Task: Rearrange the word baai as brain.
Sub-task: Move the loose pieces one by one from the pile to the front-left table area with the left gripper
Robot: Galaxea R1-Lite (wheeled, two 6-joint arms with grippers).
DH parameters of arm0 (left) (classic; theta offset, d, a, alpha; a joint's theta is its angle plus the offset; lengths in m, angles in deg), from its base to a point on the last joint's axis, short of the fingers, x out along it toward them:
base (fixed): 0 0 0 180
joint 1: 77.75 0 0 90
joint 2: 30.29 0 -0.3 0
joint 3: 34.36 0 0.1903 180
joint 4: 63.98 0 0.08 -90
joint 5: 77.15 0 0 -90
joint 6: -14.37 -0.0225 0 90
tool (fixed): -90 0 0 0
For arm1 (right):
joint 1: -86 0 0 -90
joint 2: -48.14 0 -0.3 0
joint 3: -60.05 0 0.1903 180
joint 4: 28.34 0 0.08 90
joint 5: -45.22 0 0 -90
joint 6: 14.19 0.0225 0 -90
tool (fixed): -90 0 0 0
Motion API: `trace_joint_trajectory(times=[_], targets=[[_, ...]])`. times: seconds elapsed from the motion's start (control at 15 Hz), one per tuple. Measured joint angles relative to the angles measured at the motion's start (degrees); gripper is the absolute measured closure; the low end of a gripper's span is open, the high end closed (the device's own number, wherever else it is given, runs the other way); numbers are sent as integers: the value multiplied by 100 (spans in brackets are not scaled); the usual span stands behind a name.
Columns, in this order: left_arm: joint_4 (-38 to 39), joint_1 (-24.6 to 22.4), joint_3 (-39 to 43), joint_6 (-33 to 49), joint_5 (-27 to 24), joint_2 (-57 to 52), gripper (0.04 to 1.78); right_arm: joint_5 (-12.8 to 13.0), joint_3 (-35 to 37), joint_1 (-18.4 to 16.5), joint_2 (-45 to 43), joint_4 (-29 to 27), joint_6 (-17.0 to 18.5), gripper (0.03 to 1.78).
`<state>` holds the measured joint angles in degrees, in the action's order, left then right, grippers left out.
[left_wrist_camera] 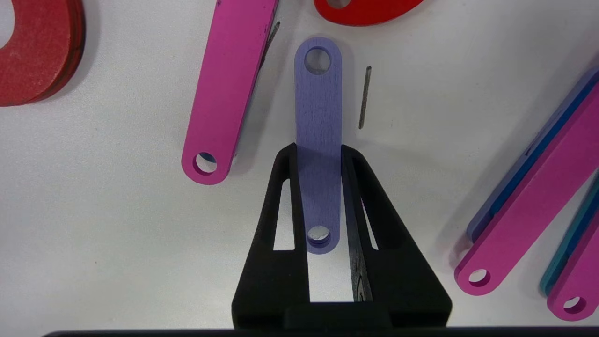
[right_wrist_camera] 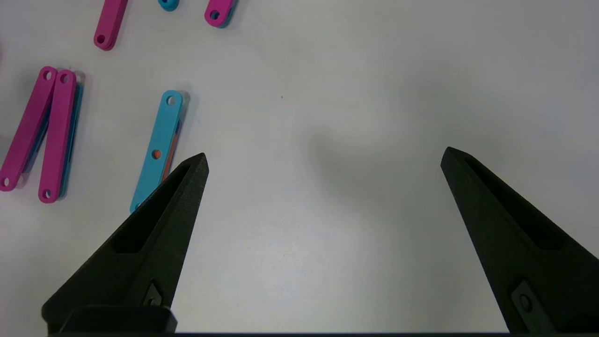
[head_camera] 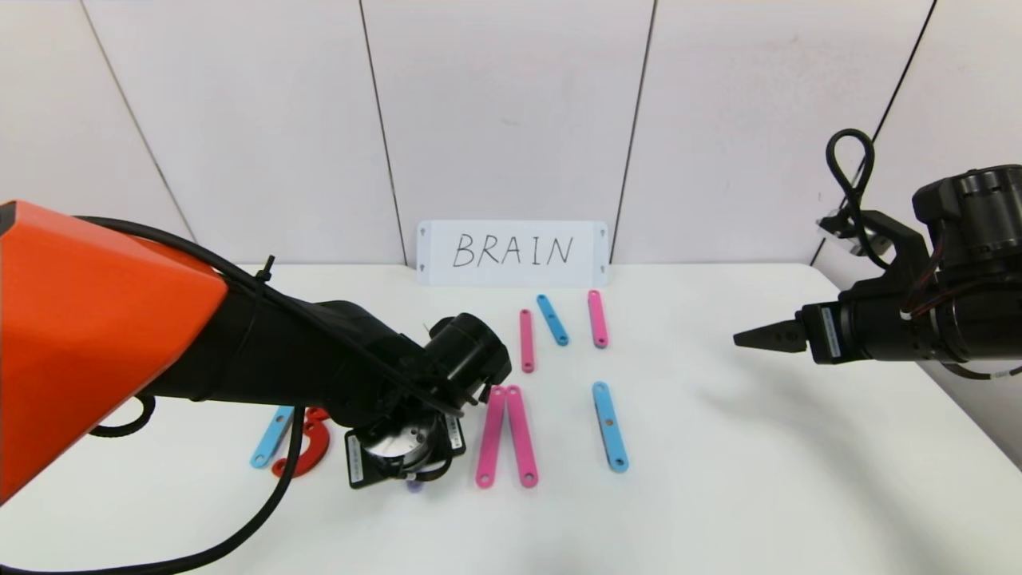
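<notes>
Clamping down on the purple strip [left_wrist_camera: 318, 140], the left tool [left_wrist_camera: 318, 150] has its fingers pinched against both long edges, near the strip's middle, low over the tabletop [head_camera: 758, 479]. Good, centred hold. The word itself lies spread ahead of the robot: red arcs [head_camera: 307, 451] and a light-blue strip [head_camera: 271, 437] to the left, a pink pair [head_camera: 507, 435] meeting in a narrow V, another light-blue strip [head_camera: 610, 426] beyond, three short strips nearer the BRAIN card [head_camera: 512, 252]. Best bet now, I'd say: open the fingers, leave the strip on the table, and steer clear of the pink strip [left_wrist_camera: 224, 89] just beside it. Right tool [right_wrist_camera: 323, 159] hangs spread wide, well apart, gripping nothing.
</notes>
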<state>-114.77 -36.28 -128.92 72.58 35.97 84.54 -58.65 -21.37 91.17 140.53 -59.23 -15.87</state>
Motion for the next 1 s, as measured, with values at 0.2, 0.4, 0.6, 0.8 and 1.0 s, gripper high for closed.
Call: trace_joint_trajectory(times=[0.2, 0.4, 0.6, 0.8, 1.0], targets=[[-2, 1, 11, -9, 2, -2, 150, -2, 0, 0, 0, 0, -2, 7], [85, 4, 16, -17, -4, -2, 124, 0, 1, 0, 0, 0, -2, 7], [110, 6, 17, -22, -11, -2, 74, -2, 4, 0, 0, 0, 0, 7], [110, 12, 2, -46, -15, -2, 31, 0, 4, 0, -2, 0, -5, 7], [110, 32, -16, -57, -17, 0, 10, -2, 6, 4, -11, 0, -2, 7]])
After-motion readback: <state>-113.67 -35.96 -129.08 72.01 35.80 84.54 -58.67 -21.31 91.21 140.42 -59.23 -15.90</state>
